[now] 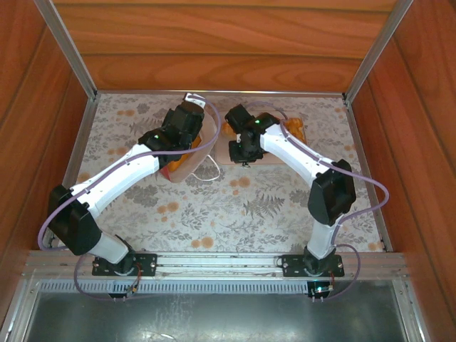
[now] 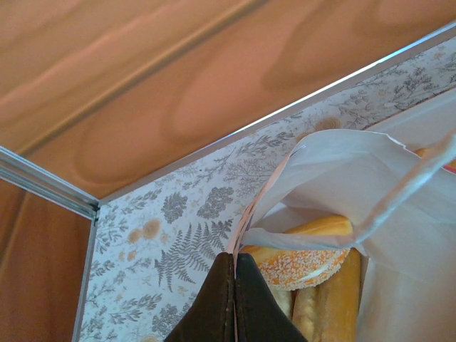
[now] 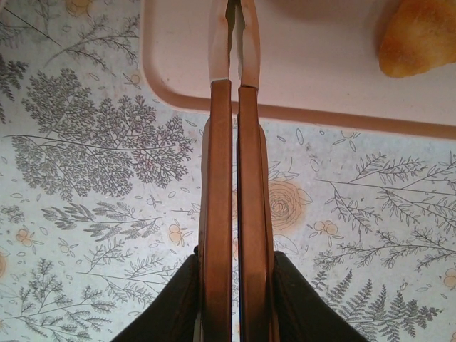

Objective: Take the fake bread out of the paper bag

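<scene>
The left end effector (image 2: 234, 288) is clamped on the rim of the paper bag (image 2: 335, 171), inside which fake bread (image 2: 303, 260) is seen. The right end effector (image 3: 235, 288) is closed on the tongs (image 3: 231, 142), squeezed empty above the tray (image 3: 320, 85). The thin rim could be torn if snagged by the tongs.

The tips of the tongs (image 3: 219, 178) leave the right wrist view at 12 o'clock; a piece of fake bread (image 3: 417, 39) is cut off at 2 o'clock. From above, the left arm (image 1: 128, 171) hides most of the paper bag (image 1: 191, 164).
</scene>
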Available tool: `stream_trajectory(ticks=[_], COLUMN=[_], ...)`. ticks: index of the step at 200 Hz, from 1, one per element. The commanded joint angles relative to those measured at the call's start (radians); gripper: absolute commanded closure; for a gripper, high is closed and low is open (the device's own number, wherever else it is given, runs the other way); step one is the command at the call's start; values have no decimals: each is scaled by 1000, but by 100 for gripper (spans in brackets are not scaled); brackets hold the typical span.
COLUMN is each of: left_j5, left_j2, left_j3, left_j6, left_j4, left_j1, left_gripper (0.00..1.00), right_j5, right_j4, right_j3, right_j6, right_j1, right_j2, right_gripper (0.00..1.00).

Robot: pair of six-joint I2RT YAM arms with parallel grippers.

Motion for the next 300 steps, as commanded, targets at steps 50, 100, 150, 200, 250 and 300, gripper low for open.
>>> stream_trajectory(ticks=[50,100,150,200,250,300], left_j5=[-29,-34,-34,-35,-34,-38], left_j2=[-32,-30,-20,-15,-4,5], left_j3=[25,23,27,34,43,48], left_j6=[5,8,7,16,21,26], left_j4=[21,22,22,23,22,23], left_j1=[-3,-4,-2,-1,1,2], left_gripper=[100,100,100,100,100,100], right_j5=[75,77,98,112,120,73], right_j4=[-57,-16,12,39,53,57], right_j3=[50,80,126,167,230,261], right_j6=[41,36,28,17,2,-6], right_j1=[-34,-66,-90,-123,-149,-162], right_j2=[104,135,167,196,233,257], right_gripper=[83,84,84,84,85,85])
